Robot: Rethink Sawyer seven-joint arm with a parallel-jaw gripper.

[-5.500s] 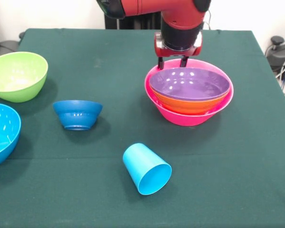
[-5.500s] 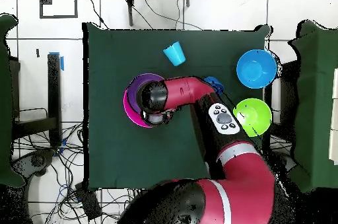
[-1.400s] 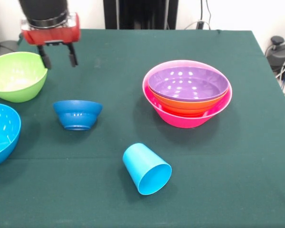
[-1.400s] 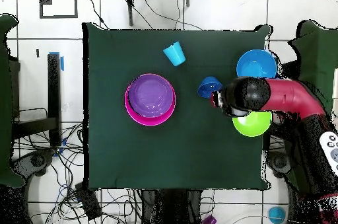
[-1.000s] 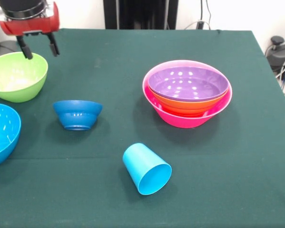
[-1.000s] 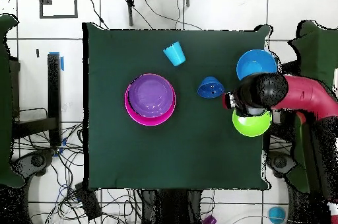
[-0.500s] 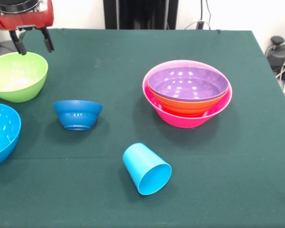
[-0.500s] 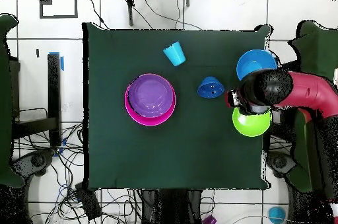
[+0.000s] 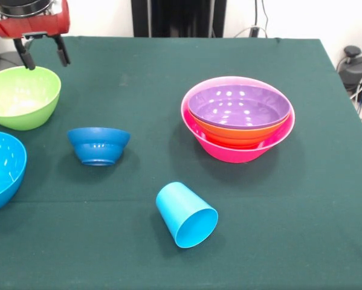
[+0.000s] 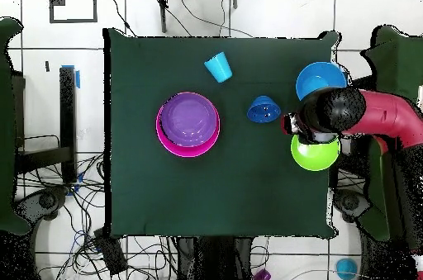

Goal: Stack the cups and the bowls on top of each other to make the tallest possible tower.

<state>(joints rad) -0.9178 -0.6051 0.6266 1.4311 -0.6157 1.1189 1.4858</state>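
Observation:
The tower (image 9: pixel 238 118) (image 10: pixel 188 124) is a purple bowl (image 9: pixel 240 106) nested in an orange bowl (image 9: pixel 241 134), both inside the wide pink bowl (image 9: pixel 238 150). A lime green bowl (image 9: pixel 20 96) (image 10: pixel 316 154) sits at the front view's left, a sky blue bowl (image 9: pixel 0 169) (image 10: pixel 318 80) below it. A small dark blue bowl (image 9: pixel 98 145) (image 10: pixel 263 110) lies on its side. The sky blue cup (image 9: pixel 186 215) (image 10: pixel 218 68) lies on its side. My gripper (image 9: pixel 45 54) hangs open and empty above the lime green bowl's far rim.
The green cloth table (image 9: pixel 168 66) ends at a right edge (image 9: pixel 344 96) with cables and a dark device (image 9: pixel 357 66) beyond it. In the overhead view the red arm (image 10: pixel 380 120) reaches in from the right and covers part of the lime green bowl.
The gripper left the tower, travelled left across the table and now hovers over the lime green bowl's far rim. It has hardly moved in the last half second. The bowls and cup stayed put.

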